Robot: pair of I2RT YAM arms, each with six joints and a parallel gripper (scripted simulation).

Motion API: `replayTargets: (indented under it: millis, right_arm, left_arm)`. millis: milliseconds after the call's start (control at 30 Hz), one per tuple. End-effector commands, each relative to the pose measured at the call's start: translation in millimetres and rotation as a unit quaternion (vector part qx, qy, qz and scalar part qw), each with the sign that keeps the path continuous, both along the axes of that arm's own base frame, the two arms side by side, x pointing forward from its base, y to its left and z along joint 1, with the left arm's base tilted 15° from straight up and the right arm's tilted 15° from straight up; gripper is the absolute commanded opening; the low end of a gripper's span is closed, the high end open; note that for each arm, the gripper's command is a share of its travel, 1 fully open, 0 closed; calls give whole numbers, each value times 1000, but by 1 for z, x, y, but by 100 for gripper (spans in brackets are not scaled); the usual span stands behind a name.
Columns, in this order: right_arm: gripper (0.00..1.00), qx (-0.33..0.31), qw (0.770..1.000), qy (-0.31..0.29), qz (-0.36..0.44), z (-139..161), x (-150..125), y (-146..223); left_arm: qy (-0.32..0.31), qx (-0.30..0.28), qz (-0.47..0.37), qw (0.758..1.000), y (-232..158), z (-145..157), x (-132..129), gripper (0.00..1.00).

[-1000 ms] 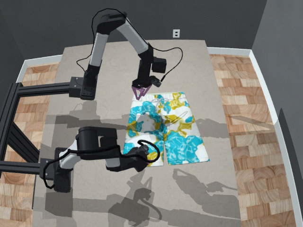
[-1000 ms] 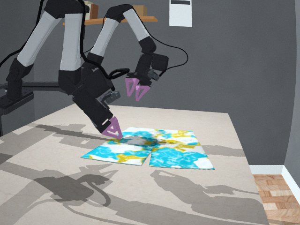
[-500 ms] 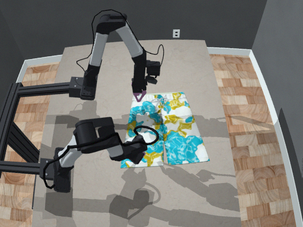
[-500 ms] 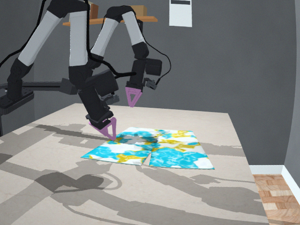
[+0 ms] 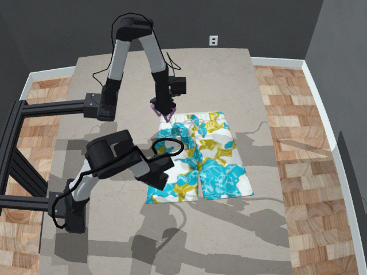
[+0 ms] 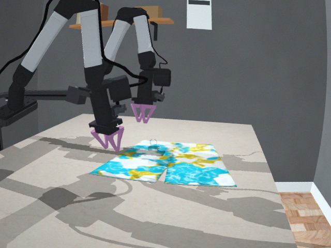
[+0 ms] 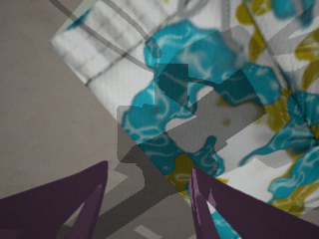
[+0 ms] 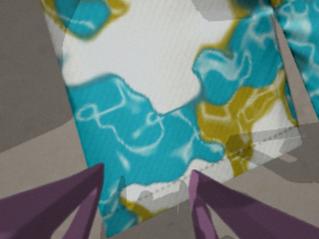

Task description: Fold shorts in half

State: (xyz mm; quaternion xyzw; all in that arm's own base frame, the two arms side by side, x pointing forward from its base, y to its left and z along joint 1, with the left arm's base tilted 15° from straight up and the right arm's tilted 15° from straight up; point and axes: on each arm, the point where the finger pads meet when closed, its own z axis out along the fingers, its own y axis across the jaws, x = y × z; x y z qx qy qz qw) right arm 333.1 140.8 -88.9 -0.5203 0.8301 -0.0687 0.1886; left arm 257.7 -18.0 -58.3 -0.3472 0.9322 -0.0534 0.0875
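The shorts [image 5: 219, 148] [image 6: 192, 160] [image 7: 199, 45] [image 8: 140, 119] lie flat and unfolded on the table [image 5: 213, 79] [image 6: 80, 213] [image 7: 50, 100] [image 8: 30, 105], white with turquoise and mustard patches. The waistband [image 5: 207, 117] [image 7: 100, 55] is toward the wall with the outlet [image 5: 213, 40], and the legs point the other way, side by side with a narrow wedge of table showing between their hems. A pale drawstring [image 5: 193, 120] lies at the middle of the waistband. The left gripper [image 5: 164, 118] [image 6: 142, 122] [image 7: 150, 172] hangs above the table near the waistband's end on the robot's side, its purple fingers pointing down. They stand about halfway open, with nothing between them. The right gripper [image 5: 155, 180] [image 6: 111, 149] [image 8: 148, 175] is also about halfway open and empty, raised above the table near the outer edge of the leg closer to the arms. Its wrist view shows that leg's stitched hem [image 8: 199, 179] and outer corner, the corner appearing between the fingers though the cloth is below them. Neither gripper touches the shorts. Shadows of both arms fall across the cloth and table. In the exterior view, a wooden shelf [image 6: 165, 20] is mounted on the wall behind the arms.
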Motion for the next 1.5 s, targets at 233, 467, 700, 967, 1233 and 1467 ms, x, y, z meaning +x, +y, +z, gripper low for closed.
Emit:
replayTargets:
  millis: [233,467,700,967,1233,1467]
  right_arm:
    - [56,-117,989,35,78,12,-23,2]
    - [56,-183,974,62,121,6,-38,1]
    - [56,-158,981,53,104,10,-37,1]
    - [56,-155,980,61,112,-9,-38,0]
    - [56,-149,981,49,113,-22,-24,4]
    - [56,-149,981,50,114,-45,-21,0]
  left_arm:
    - [-57,8,263,963,21,-12,3,56]
    - [-98,-14,369,924,29,-10,3,56]
    - [-87,-6,346,934,32,-9,2,56]
    - [-67,-8,339,938,31,-26,-2,56]
    - [-69,-10,337,939,33,-43,6,56]
    - [-64,-11,336,940,36,-67,8,56]
